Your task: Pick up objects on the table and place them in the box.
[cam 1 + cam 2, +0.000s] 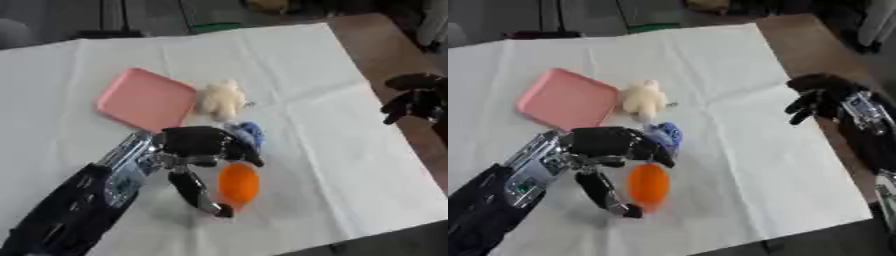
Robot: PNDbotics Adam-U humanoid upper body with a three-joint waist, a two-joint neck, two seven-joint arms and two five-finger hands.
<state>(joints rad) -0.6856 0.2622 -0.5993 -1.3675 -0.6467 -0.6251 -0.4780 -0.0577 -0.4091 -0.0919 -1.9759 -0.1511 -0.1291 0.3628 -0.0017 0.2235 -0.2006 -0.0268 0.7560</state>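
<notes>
white-clothed surface [332, 165] carrying a pink tray [144, 99], cream plush toy [222, 99] and blue object [252, 131], left robot hand [203, 145] spreading open around an orange object [238, 184], right robot hand [820, 97] hovering with curled fingers, holding nothing, by the right edge

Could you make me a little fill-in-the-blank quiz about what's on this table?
1. The left hand reaches around a ball-shaped thing coloured ____.
2. The cream plush toy lies beside a shallow tray coloured ____.
3. Behind the left hand's fingers peeks a small ____ thing.
4. The right hand hangs over the table's ____ edge.

Missing words: orange; pink; blue; right
</notes>
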